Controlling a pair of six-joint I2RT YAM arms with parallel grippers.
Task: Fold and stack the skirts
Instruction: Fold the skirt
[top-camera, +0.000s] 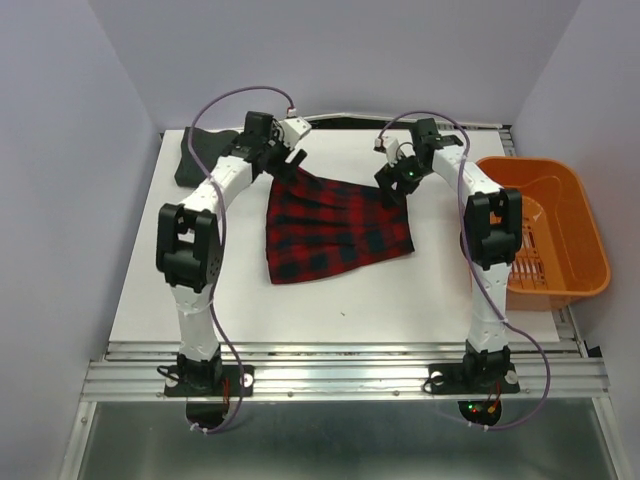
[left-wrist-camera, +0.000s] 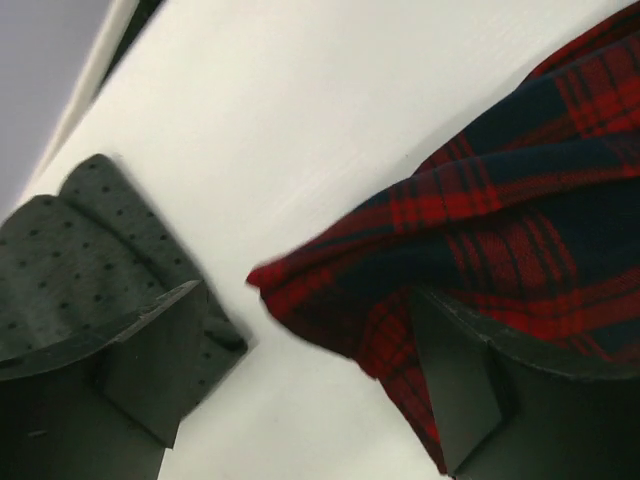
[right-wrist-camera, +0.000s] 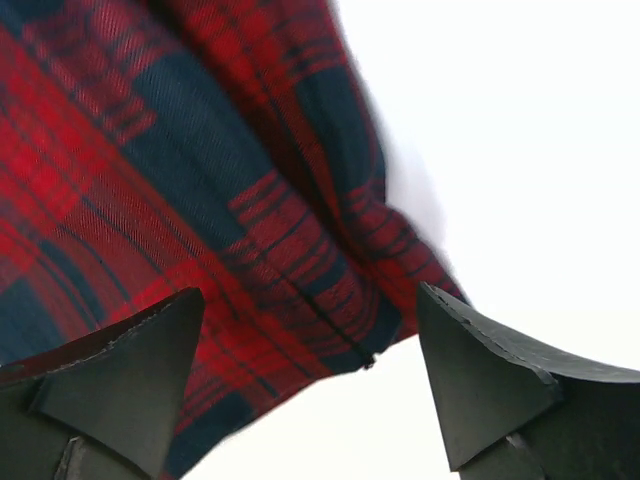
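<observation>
Left claw (left-wrist-camera: 305, 305) and right claw (right-wrist-camera: 308, 300) gape released over the woven plaid skirt (top-camera: 335, 225) corners; dotted grey skirt (top-camera: 205, 155) lies folded

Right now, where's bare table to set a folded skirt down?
Widest: table strip between the plaid skirt's near hem and the arm bases. Smaller: far edge between left gripper and right gripper. Crowded: far-left corner, dotted grey skirt; right side, orange basket.
</observation>
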